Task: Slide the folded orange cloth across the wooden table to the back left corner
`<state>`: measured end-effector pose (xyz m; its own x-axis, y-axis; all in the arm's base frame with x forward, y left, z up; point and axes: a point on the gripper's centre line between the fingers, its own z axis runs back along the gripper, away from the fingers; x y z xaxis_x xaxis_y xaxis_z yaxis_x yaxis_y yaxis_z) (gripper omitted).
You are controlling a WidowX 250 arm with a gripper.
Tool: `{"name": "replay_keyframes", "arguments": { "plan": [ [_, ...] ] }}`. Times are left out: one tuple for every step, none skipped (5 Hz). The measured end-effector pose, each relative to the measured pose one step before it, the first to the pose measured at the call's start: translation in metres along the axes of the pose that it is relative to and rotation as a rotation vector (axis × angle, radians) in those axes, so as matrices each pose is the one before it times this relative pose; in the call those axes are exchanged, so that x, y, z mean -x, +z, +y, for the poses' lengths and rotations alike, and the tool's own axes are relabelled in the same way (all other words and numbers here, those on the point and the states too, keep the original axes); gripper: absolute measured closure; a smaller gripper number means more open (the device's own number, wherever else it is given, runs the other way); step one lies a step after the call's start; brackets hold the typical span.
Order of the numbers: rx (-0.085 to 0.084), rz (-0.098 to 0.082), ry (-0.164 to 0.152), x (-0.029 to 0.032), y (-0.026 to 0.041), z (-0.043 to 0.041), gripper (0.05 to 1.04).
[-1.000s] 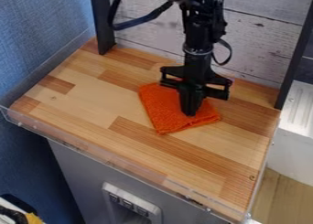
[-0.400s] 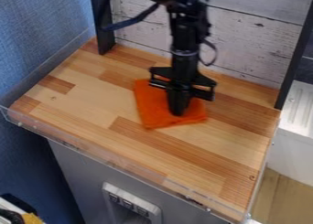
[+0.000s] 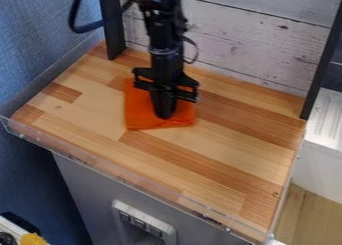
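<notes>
Cloth, orange, one, (image 3: 139, 113) lying flat left of centre in the frame on the wooden table (image 3: 227, 156), with the black tool (image 3: 163, 116) upright upon it, fingers narrow and together (whether a fold is pinched between them, one cannot tell). Step in hand, by judgement: working the cloth at the surface; the next move calls for steady, low contact. Brands, labels, writing: none legible.
</notes>
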<state>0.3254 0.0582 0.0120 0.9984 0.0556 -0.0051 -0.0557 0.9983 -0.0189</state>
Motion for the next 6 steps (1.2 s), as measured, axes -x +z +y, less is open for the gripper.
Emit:
{"name": "replay_keyframes", "arguments": {
  "plan": [
    [0.0026, -0.0019, -0.015, 0.00333, -0.00028, 0.02375, 1.024],
    [0.0004, -0.0014, -0.0188, -0.00443, -0.00071, 0.02182, 1.025],
    [-0.006, -0.0004, -0.0111, -0.00049, 0.00236, 0.01831, 1.025],
    [-0.0027, 0.0023, -0.0045, -0.00504, 0.00006, 0.01413, 1.024],
    [-0.0105, -0.0056, -0.0084, -0.00485, 0.00156, 0.01176, 1.007],
    [-0.0043, 0.0155, -0.0035, -0.00006, 0.00598, 0.00675, 0.863]
  ]
}}
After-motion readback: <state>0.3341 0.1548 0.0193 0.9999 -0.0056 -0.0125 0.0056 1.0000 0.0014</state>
